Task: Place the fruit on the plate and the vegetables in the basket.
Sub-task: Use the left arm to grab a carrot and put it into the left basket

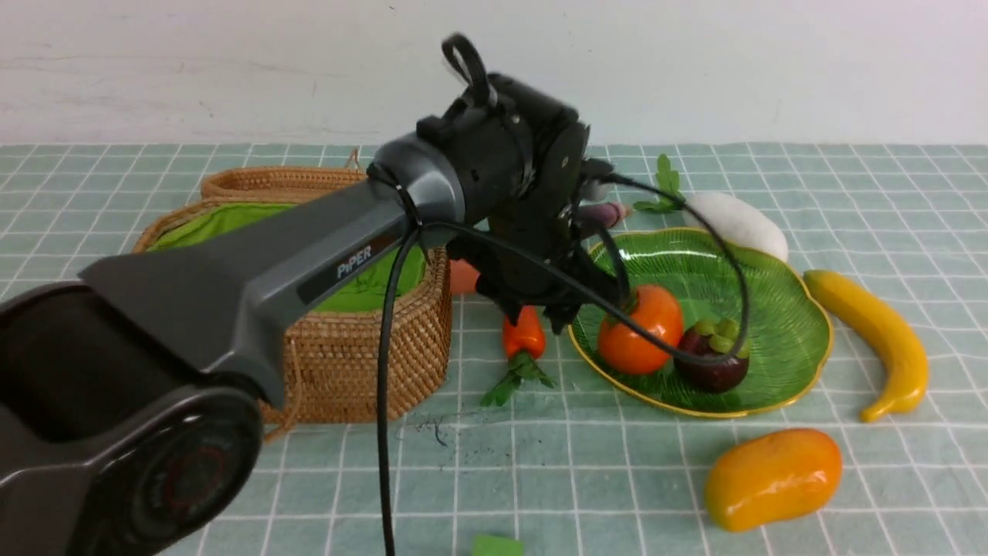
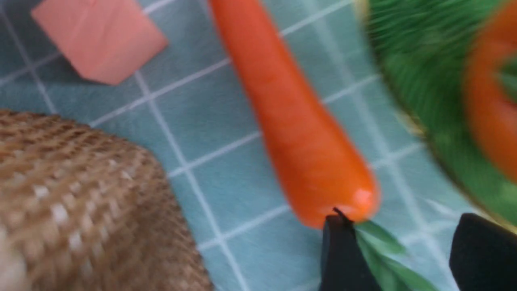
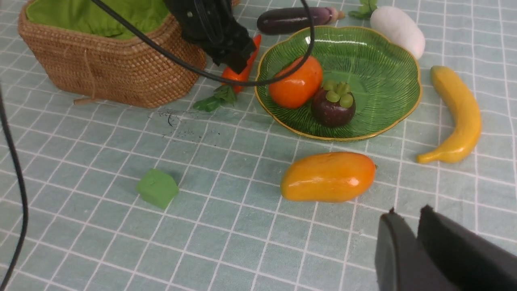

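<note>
left hand [image 2: 402, 230] hung released over carrot [image 2: 299, 133], between basket [image 2: 80, 194] wall and plate [image 2: 416, 60] rim; right hand [image 3: 410, 214] clenched, empty.

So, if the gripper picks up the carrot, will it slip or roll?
Probably slippery: the carrot looks glossy and tapers, so jaws may squeeze it toward the thin end. It likely stays stiff, though its green leaves look floppy. Pushed sideways, it may roll.

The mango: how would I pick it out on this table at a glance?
Start at the wide green plate. On the checked cloth in front of it, nearest the robot, lies the mango. It is a plump orange-yellow oval, unlike the long curved yellow banana beside the plate.
</note>
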Controlling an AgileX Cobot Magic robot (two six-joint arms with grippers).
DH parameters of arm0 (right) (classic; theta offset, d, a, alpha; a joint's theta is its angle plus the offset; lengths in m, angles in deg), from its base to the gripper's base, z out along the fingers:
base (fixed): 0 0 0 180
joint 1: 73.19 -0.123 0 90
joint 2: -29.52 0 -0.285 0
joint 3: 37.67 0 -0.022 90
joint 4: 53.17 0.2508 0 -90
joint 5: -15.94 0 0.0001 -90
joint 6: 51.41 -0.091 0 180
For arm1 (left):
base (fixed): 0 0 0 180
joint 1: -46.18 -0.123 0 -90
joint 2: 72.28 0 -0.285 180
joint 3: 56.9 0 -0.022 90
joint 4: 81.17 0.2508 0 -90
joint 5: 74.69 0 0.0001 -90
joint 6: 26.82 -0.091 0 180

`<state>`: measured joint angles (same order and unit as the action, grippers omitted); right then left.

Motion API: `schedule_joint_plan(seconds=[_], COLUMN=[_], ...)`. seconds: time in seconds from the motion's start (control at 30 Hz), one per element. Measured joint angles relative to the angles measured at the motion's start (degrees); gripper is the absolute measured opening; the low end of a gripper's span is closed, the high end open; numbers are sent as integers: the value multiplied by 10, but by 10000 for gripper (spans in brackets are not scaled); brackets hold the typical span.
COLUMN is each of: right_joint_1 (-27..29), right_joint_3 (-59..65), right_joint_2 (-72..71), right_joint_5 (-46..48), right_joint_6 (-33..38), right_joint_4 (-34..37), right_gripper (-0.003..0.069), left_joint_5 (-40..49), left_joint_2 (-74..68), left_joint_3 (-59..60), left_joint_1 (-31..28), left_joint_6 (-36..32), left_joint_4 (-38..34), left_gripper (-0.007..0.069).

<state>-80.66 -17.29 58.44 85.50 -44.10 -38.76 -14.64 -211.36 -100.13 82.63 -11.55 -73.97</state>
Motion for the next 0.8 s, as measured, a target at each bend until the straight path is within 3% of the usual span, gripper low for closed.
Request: schedule_joint_plan(seconds=[0.17, 0.47, 0.57, 0.7, 0.8], right_joint_1=[0, 0, 0, 0, 0], right_joint_3=[0, 0, 0, 0, 0], right_joint_2=[0, 0, 0, 0, 0], right_joint_5=[0, 0, 0, 0, 0], right_joint_6=[0, 0, 0, 0, 0], right_joint_4=[1, 1, 1, 1, 1], right_gripper=[87, 87, 87, 89, 92], left_joint_5=[-21, -44, -56, -59, -58], left_joint_2=[-24, -42, -51, -72, -72], left_joint_3=[0, -4, -6, -5, -5], left_joint_1=[-1, 2, 3, 2, 2], left_joint_6=[32, 51, 54, 57, 57], left_joint_4=[48, 96, 86, 76, 75], left_gripper=[435, 449, 440, 371, 371])
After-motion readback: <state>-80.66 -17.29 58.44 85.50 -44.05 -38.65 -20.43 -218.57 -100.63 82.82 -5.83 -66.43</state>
